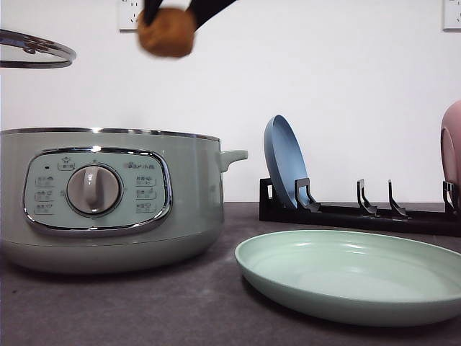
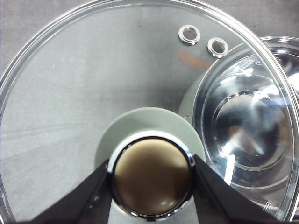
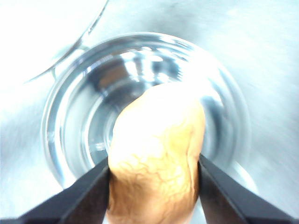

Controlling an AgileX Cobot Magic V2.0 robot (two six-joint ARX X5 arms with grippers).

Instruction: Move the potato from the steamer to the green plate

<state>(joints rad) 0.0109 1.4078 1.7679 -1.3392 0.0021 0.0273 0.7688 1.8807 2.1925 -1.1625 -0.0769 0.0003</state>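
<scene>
Green plate (image 1: 346,277) nearest; right gripper (image 3: 154,175) clamps potato (image 3: 156,154).

Potato (image 1: 167,32): orange-brown, matte; in right wrist view paler tan-yellow, fine darker veining on skin.
Steamer (image 1: 108,198): pale sage-green body, chrome rim, chrome-framed panel, grey dial.
Glass lid (image 2: 93,88): clear, sage-green collar, brown knob (image 2: 152,177) ringed in chrome, two chrome vents.
Green plate (image 1: 353,274): pale mint.
Blue plate (image 1: 284,162): dusty blue.
Pink plate (image 1: 451,144): muted pink.
Rack (image 1: 360,213): black.
Table (image 1: 144,310): dark grey.
Gripper fingers (image 3: 79,198): black.
</scene>
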